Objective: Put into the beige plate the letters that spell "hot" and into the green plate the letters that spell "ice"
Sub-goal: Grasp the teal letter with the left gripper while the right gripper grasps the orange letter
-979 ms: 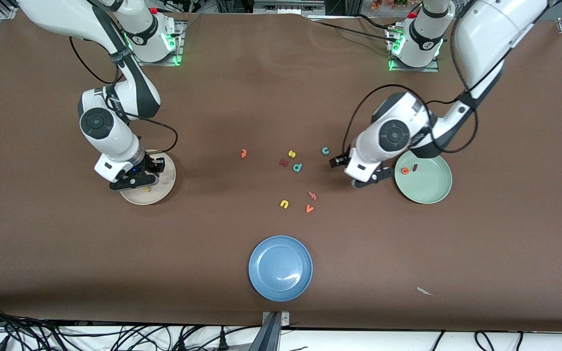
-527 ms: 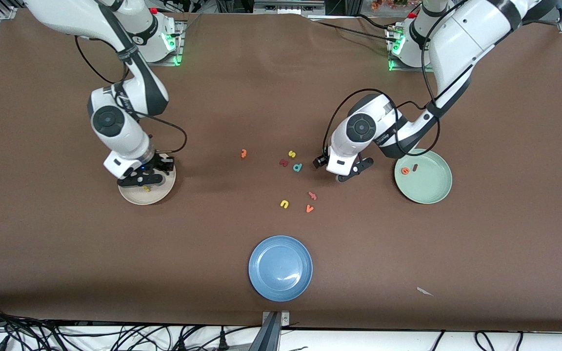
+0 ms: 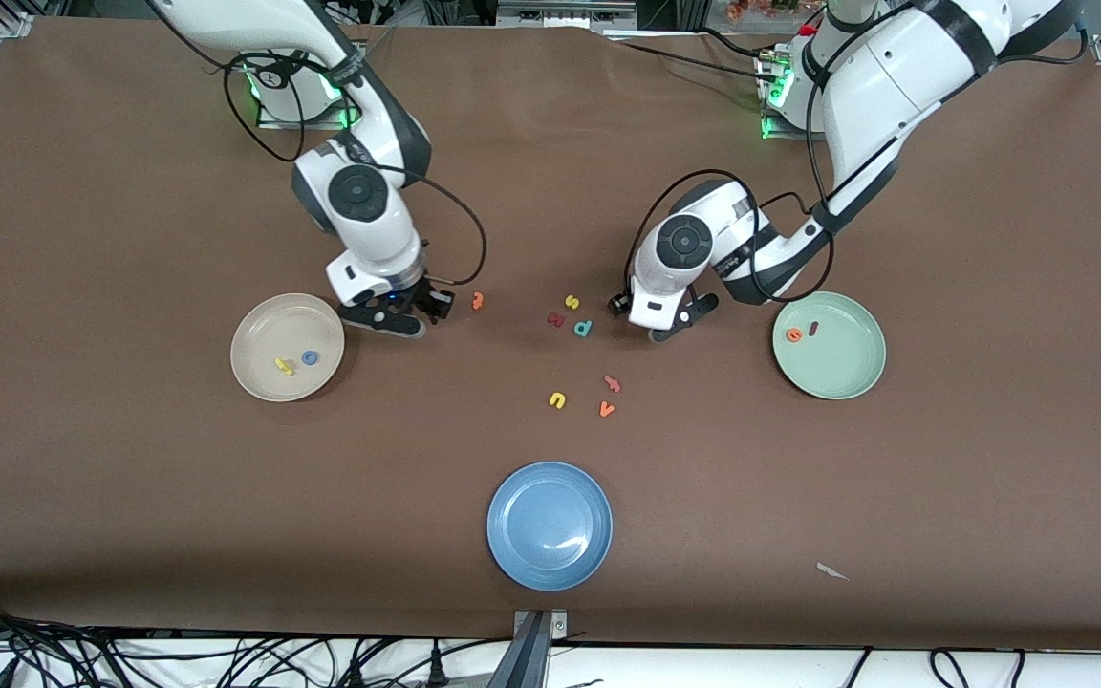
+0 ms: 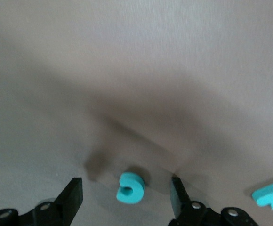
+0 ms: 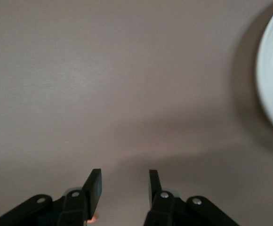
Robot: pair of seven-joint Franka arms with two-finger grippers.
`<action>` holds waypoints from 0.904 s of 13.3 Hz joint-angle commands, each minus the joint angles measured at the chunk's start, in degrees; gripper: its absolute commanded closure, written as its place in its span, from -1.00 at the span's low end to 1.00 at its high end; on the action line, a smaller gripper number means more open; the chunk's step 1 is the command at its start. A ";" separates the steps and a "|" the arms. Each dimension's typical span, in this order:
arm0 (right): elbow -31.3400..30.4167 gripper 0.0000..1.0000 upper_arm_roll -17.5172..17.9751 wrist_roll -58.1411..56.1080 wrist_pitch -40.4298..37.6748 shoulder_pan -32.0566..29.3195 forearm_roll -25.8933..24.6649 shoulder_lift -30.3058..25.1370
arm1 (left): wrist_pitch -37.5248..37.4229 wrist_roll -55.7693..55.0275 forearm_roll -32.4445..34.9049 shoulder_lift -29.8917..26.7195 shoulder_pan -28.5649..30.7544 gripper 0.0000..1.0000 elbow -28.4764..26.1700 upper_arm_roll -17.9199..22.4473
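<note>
On the brown desk [image 3: 130,497], the round cream-beige plate [image 3: 264,377] toward the right arm's end holds the small yellow "h" [image 3: 283,366] and the blue ring-shaped "o" [image 3: 310,358], while the pale sage-green plate [image 3: 847,368] toward the left arm's end holds the rounded orange "e" [image 3: 794,334] and the dark red stick-like "i" [image 3: 813,328]. The orange "t" [image 3: 478,301] lies on the bare desk just beside the right gripper [image 3: 421,315], which is low over the desk between the beige plate and that letter; its jaws are seen in the right wrist view to stand narrowly apart with nothing between them. The left gripper [image 4: 127,197] is over the teal "c" [image 4: 130,188], which is hidden under the wrist in the front view but is seen in the left wrist view lying flat on the desk between widely parted jaws, not yet touched. A second teal letter [image 3: 584,328] lies close by and could be caught by mistake. The letters are judged to be light, thin and probably foam-like, so a gentle pinch across the outer curve of the "c", and across the stem of the "t", is judged best, with fingertips brought right down to the desk surface. A round blue plate [image 3: 550,525] lies empty nearer the camera.
</note>
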 commanded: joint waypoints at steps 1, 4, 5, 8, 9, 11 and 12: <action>4.52 0.03 -0.35 8.45 0.12 2.27 -0.36 4.01 | 0.56 -2.14 1.78 -0.55 -1.00 -0.54 -0.41 0.37; 6.11 0.00 -0.35 14.70 0.29 4.12 -0.80 6.30 | 0.56 -2.40 1.78 -0.46 -0.91 -0.08 -0.41 0.45; 6.11 0.00 -0.35 16.20 0.82 4.82 -0.80 6.74 | 0.56 -2.40 1.86 -0.46 -0.91 -0.06 -0.41 0.63; 5.67 0.00 -0.35 20.16 1.00 5.71 -1.15 6.66 | 0.56 -1.61 1.87 -0.46 -0.82 -0.06 -0.33 1.24; 5.41 0.00 -0.35 20.43 0.91 6.15 -1.24 6.66 | 0.56 -1.44 1.95 -0.46 -0.82 -0.06 -0.33 1.85; 5.14 0.00 -0.35 20.35 1.00 6.41 -1.41 6.83 | 0.56 -1.43 4.05 -0.37 -0.48 -0.05 -0.33 2.12; 4.97 0.00 -0.35 20.35 1.00 6.41 -1.41 6.92 | 0.56 -1.43 4.32 -0.11 -0.21 -0.05 -0.33 2.12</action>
